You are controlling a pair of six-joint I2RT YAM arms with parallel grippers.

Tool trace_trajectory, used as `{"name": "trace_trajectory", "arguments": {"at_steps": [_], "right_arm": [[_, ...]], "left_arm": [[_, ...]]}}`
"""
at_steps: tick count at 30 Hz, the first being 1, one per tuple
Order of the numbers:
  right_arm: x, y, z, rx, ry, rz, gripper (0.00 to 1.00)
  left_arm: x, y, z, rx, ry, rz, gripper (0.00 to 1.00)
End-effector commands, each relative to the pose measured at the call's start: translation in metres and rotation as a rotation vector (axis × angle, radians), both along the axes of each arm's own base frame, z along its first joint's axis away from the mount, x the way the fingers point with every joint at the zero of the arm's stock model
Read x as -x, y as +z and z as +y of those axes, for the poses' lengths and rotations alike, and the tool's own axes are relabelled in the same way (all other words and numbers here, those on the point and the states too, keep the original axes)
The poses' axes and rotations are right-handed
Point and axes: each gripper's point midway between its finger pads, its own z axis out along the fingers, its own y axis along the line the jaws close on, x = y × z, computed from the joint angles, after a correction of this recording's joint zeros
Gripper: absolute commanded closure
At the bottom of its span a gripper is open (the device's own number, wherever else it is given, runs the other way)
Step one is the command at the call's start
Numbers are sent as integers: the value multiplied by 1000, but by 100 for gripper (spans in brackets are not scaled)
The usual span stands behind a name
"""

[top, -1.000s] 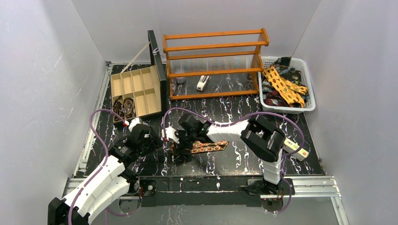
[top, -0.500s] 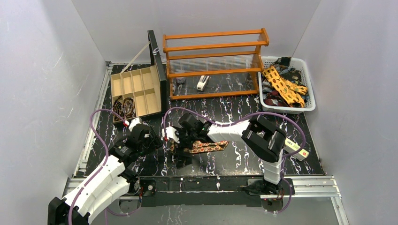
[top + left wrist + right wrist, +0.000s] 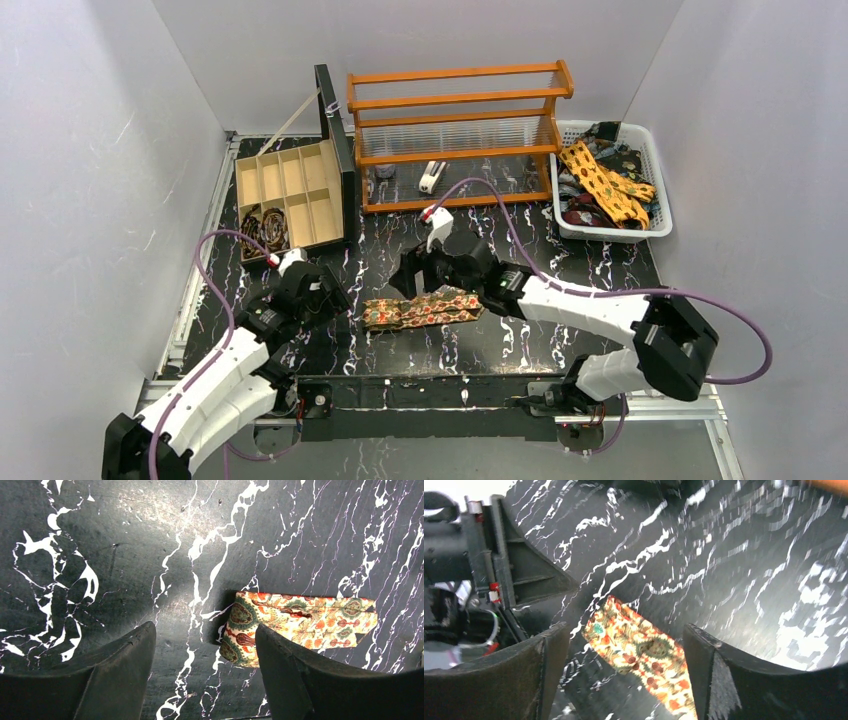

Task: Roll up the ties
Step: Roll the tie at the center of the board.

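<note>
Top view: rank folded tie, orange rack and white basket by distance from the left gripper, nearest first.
1. folded tie: lying flat just right of the left gripper.
2. orange rack: at the back, centre.
3. white basket: back right corner, holding more ties.

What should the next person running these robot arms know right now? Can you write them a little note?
Left claw: open, empty, low over the table, beside one end of the flat tie.
Right claw: open, empty, hovering over the same tie.
Ties: the flat tie lies folded, not rolled, near the table's front middle. More ties are piled in the white basket. Rolled ties sit in the near compartments of the wooden box.
Done: those coils in the box.
Left: roll the flat tie, probably put it in the box, then do the basket pile.
</note>
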Motion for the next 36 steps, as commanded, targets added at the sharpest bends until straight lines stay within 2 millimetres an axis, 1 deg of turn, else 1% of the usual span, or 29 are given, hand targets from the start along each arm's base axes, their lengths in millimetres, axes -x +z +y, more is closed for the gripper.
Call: {"name": "trace_trajectory", "arguments": {"at_steps": [1,4,5,9,11,14,19,24,26,36], "right_arm": [[22,-47,-8,-7,-162,450,17],[33,-63,-1,1,-128,584,34],[36,-66,3,8,-107,611,37],[41,-79,11,43,-79,665,41],[42,-84,14,53,-67,683,46],[42,-85,19,53,-50,689,50],[39,-86,21,46,-46,700,54],[30,-95,16,59,-78,736,61],[31,-98,16,62,-69,748,63],[38,-96,22,46,0,767,60]], "left_arm": [[-5,4,-9,27,-20,-8,29],[-6,2,-13,46,-30,-6,29],[-6,1,-14,51,-30,-4,29],[-5,-2,-19,76,-41,-1,29],[-5,-3,-20,80,-46,1,29],[-5,-3,-21,82,-50,-2,29],[-4,-3,-23,88,-65,2,29],[-3,-2,-27,104,-84,-3,29],[-3,-2,-28,107,-89,-7,29],[-3,-3,-31,119,-107,-9,29]]}}
